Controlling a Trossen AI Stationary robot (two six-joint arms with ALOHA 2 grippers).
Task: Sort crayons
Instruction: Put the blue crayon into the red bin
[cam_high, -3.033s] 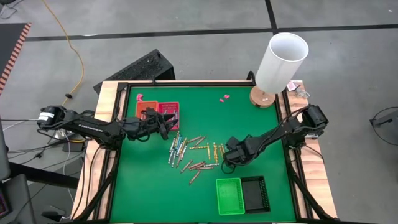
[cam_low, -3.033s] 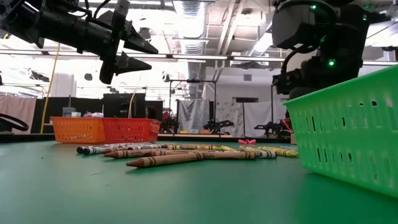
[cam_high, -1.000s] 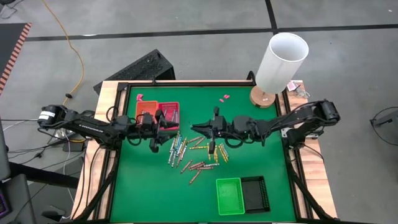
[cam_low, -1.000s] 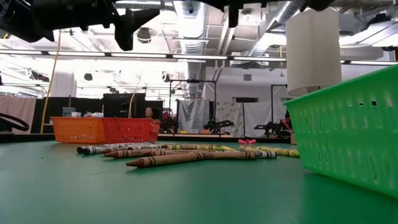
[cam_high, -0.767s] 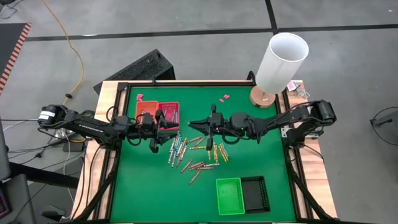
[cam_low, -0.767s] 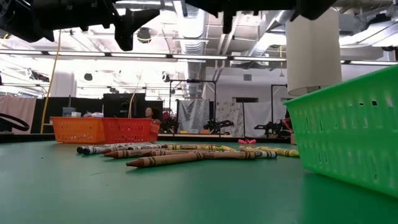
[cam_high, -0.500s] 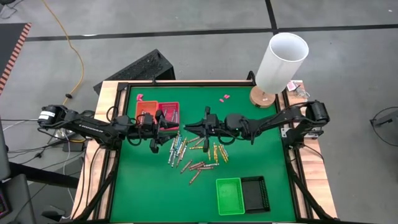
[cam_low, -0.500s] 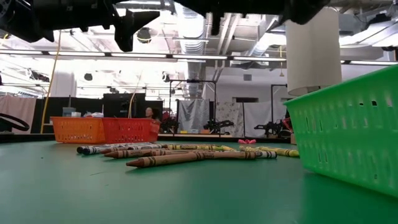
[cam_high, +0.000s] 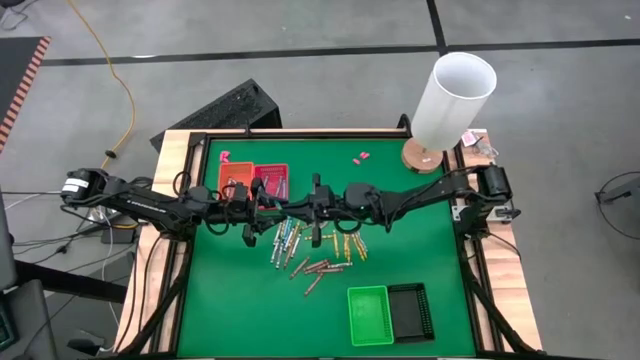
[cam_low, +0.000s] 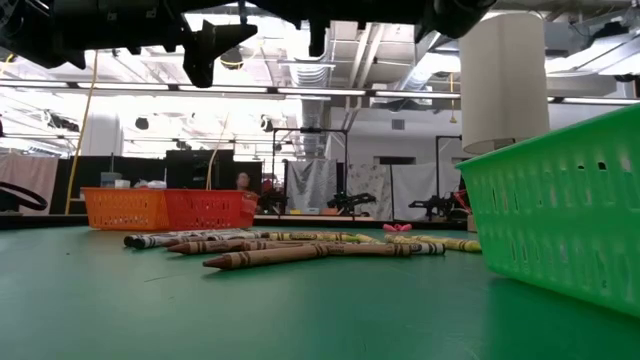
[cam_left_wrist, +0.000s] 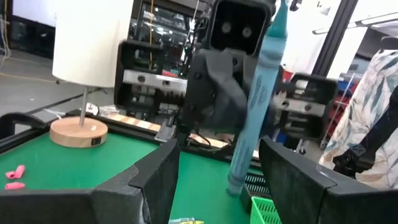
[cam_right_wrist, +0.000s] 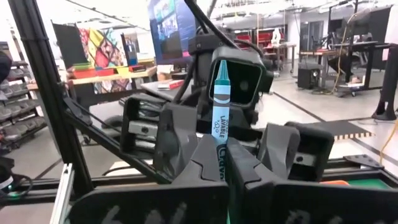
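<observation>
Holding a slim teal-blue wax crayon (cam_right_wrist: 220, 115) upright, the right gripper (cam_right_wrist: 222, 155) pinches it between the half-open left gripper (cam_left_wrist: 219, 171) fingers at table centre; early release drops it.

high: overhead, whole table (cam_high: 400, 240) | low: tabletop level | wrists: face each other across midtable
</observation>
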